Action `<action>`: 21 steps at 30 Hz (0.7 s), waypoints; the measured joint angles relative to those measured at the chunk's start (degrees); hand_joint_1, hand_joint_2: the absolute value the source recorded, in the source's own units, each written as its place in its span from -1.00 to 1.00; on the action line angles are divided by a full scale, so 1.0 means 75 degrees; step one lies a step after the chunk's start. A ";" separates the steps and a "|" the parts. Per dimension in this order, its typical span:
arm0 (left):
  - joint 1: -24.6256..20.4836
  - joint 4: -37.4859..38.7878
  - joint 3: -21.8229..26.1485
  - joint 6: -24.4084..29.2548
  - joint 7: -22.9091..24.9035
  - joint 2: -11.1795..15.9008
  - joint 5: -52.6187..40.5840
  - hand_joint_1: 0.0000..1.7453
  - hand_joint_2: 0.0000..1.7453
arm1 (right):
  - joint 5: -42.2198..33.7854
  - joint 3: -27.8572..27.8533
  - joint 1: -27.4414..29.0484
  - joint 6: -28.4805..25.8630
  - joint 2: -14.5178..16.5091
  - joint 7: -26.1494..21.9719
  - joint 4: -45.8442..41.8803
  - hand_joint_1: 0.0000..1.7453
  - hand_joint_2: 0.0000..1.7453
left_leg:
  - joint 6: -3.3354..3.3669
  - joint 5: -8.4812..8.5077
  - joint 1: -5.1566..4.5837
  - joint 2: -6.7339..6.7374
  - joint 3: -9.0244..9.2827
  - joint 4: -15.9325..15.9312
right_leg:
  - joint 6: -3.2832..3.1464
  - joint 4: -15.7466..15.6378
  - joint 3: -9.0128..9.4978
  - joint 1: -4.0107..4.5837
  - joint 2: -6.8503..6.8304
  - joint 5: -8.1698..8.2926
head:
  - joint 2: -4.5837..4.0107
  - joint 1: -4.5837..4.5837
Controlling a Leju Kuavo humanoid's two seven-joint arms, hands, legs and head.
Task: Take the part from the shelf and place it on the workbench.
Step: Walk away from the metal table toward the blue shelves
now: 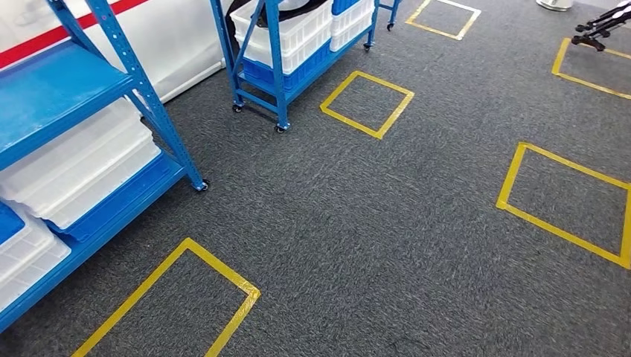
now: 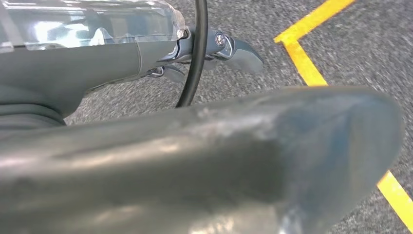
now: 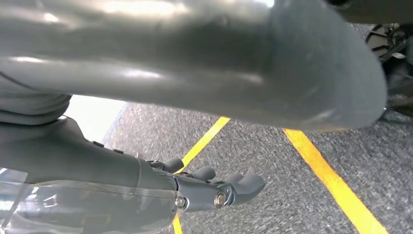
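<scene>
The left robot hand [image 2: 214, 48] and the right robot hand [image 3: 214, 187] hang over grey carpet [image 1: 372, 223], fingers apart and empty, near a blue shelf [image 1: 67, 97] holding white bins [image 1: 82, 163].

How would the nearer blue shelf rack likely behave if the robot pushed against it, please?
The blue shelf rack would probably roll rather than tip: a caster shows under its post. The stacked white trays sit low, likely adding weight and steadiness. The carpet may slow it.

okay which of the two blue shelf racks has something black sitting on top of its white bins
The far rack on wheels, at the top middle of the head view. A black thing lies on its white bins. The near rack on the left holds white bins with nothing black on them.
</scene>
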 joint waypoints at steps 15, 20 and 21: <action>0.0008 0.0000 0.0027 -0.0006 0.0000 -0.0008 0.0026 -1.00 -1.00 | 0.0066 -0.0002 0.0034 0.0015 -0.0127 -0.0009 0.0006 -1.00 -1.00 | -0.0473 -0.0979 0.0054 0.0425 -0.1073 0.2169 | -0.0358 -0.1812 0.0686 0.0050 -0.0475 0.0886 | 0.0000 -0.0003; -0.0014 0.0000 0.0050 -0.0001 -0.0001 0.0004 0.0035 -1.00 -1.00 | 0.0071 -0.0002 0.0014 0.0016 -0.0138 -0.0009 0.0010 -1.00 -1.00 | -0.0208 -0.0172 -0.0106 0.1022 -0.0034 0.0182 | -0.0249 -0.1812 0.0827 0.0084 -0.0932 0.0793 | 0.0000 -0.0002; -0.0013 0.0000 0.0052 0.0001 -0.0001 0.0006 0.0040 -1.00 -1.00 | 0.0072 -0.0002 -0.0006 0.0017 -0.0138 -0.0009 0.0012 -1.00 -1.00 | -0.0167 -0.0178 -0.0127 0.0958 -0.0046 0.0154 | -0.0209 -0.1825 0.0849 0.0083 -0.1012 0.0786 | 0.0000 -0.0002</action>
